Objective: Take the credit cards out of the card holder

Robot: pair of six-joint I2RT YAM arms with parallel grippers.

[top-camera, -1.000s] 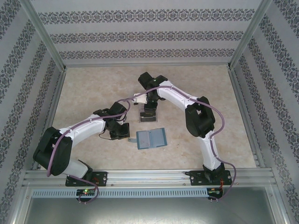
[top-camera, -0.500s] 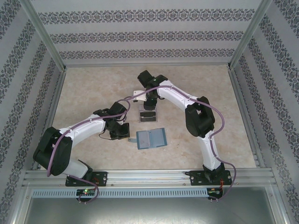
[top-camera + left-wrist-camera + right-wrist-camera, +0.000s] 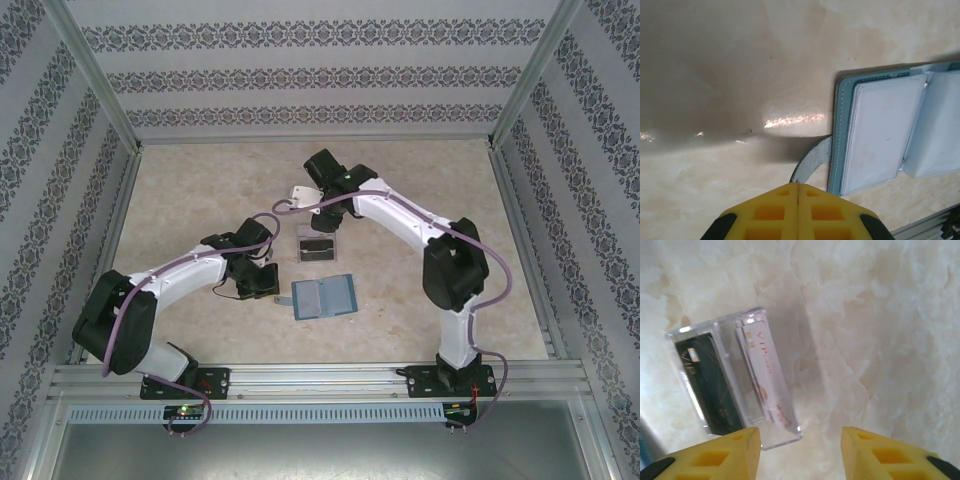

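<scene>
The teal-blue card holder (image 3: 323,297) lies open on the table, its pale pockets (image 3: 880,135) facing up. My left gripper (image 3: 798,186) is shut on its grey strap tab (image 3: 810,162), at the holder's left side (image 3: 268,283). Two credit cards stand in a clear plastic stand (image 3: 318,245): a dark one (image 3: 702,385) and a white one (image 3: 765,375) printed VIP. Above the table, just beyond the stand's corner, my right gripper (image 3: 800,437) hangs open with nothing between its fingers.
The marble-look table (image 3: 200,200) is boxed in by patterned walls with aluminium posts (image 3: 520,90). A metal rail (image 3: 320,375) runs along the near edge, where both arm bases sit.
The right arm has drawn up and back from the clear stand toward the far side. Its jaws have narrowed slightly. The left arm and card holder have not moved.
</scene>
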